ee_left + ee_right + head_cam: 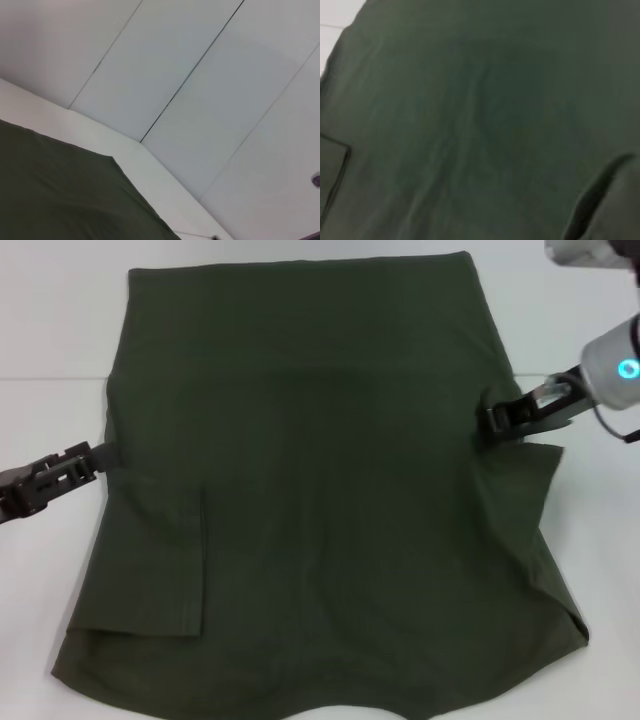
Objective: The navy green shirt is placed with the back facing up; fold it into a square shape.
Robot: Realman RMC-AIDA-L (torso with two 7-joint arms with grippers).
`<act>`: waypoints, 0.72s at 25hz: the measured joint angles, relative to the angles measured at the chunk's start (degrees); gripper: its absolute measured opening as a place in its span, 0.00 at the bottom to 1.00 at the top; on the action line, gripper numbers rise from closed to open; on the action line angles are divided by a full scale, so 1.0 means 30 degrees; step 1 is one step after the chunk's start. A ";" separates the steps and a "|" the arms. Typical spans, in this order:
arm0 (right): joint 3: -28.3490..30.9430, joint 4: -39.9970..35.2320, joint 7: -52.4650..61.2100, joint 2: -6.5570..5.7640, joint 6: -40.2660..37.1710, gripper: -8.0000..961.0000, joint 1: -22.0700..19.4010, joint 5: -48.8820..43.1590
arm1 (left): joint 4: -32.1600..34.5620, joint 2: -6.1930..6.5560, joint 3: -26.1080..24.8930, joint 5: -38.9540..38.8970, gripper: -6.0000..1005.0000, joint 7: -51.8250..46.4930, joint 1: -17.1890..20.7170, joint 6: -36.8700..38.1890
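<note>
The left [108,452] gripper is open and the right [490,422] one shut at the navy green shirt's [320,500] edges; no lettering visible.

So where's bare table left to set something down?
Bare white table lies beyond the shirt's left edge, above the left pincer, and a smaller strip far right, above the right pincer. The shirt fills the middle.

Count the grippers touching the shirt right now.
2. The left gripper meets the shirt at its left edge; the right gripper at its right edge. Actual grip can't be confirmed.
</note>
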 joint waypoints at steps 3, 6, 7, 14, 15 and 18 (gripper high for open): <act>0.0005 0.0698 -0.0336 0.0045 0.0660 0.02 -0.0014 0.0987 | 0.0000 0.0004 -0.0163 -0.0001 0.68 0.0058 0.0028 -0.0030; 0.0230 0.0858 -0.1037 -0.0292 0.0524 0.05 -0.0560 0.3522 | -0.0010 0.0013 -0.0210 0.0000 0.68 -0.0017 0.0032 -0.0056; 0.0289 0.0862 -0.1494 -0.0465 0.0281 0.07 -0.0834 0.4752 | -0.0024 0.0031 -0.0219 0.0005 0.68 -0.0200 0.0030 -0.0085; 0.0414 0.0674 -0.2314 -0.2297 -0.0744 0.35 -0.2742 1.0182 | 0.0090 0.1604 0.0983 0.2213 0.68 -0.7213 0.0548 0.0604; 0.0411 0.0726 -0.2191 -0.2611 -0.0896 0.40 -0.2810 1.0268 | 0.0089 0.1989 0.1297 0.2748 0.68 -0.8122 0.0664 0.1039; 0.0334 0.0748 -0.1705 -0.3415 -0.1090 0.53 -0.2820 1.0224 | 0.0058 0.2900 0.1672 0.4559 0.68 -1.0107 0.0963 0.2294</act>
